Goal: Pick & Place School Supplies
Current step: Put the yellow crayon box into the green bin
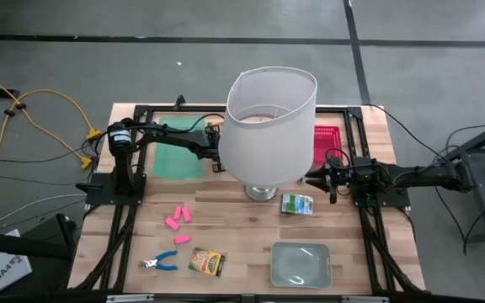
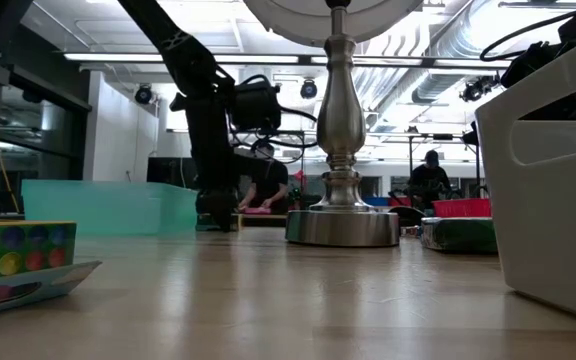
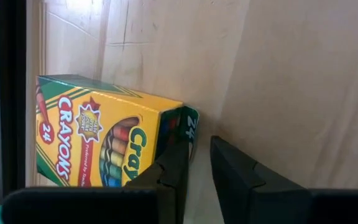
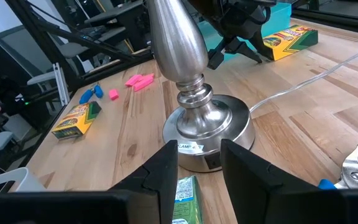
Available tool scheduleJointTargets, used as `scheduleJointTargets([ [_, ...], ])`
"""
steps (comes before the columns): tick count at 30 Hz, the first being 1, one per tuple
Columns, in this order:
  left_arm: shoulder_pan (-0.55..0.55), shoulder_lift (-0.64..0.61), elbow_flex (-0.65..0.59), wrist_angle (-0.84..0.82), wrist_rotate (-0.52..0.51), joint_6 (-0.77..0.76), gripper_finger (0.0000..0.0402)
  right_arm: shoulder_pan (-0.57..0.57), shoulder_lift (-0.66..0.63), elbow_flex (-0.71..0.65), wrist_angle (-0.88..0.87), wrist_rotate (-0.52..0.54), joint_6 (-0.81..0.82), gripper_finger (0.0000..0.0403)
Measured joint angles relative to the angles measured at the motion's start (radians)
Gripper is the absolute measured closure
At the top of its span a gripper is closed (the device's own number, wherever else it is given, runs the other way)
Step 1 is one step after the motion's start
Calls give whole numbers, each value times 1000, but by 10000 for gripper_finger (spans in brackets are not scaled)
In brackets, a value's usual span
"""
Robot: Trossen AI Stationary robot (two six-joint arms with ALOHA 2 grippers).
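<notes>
Under the lampshade edge, my left gripper (image 1: 219,160) (image 3: 199,144) is open by a narrow gap and points down at the table. A yellow-green crayon box (image 3: 104,137) (image 4: 289,34) lies flat just outside one finger. My right gripper (image 1: 314,181) (image 4: 199,152) is open and level, facing the lamp's metal base (image 4: 207,127). A second green box (image 1: 297,204) (image 4: 185,199) lies below its fingers. A third crayon box (image 1: 206,262), pink erasers (image 1: 179,217) and blue-handled pliers (image 1: 158,263) lie near the table's near-left part. My left gripper has the outer side of one finger (image 3: 173,168) right at the crayon box's end flap (image 3: 182,124); the box lies flat on the table outside the fingers. Whether the finger touches it I cannot tell.
The big white lampshade (image 1: 269,122) hides the table's middle. The green tray (image 1: 179,156) is far left, the red tray (image 1: 327,135) far right and the clear grey tray (image 1: 301,263) near right. A blue-handled metal tool (image 4: 353,165) lies beside my right gripper, and the lamp's cord (image 4: 303,78) runs across the wood.
</notes>
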Motion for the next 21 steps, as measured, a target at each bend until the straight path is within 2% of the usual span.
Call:
scheduleJointTargets([
  [5, 0, 0, 0, 1, 0, 0, 359, 0, 0, 0, 0, 0, 0, 289],
  [15, -1, 0, 0, 4, 4, 3, 363, 0, 0, 0, 0, 0, 0, 289],
  [21, -2, 0, 0, 4, 6, 3, 397, 0, 0, 0, 0, 0, 0, 289],
])
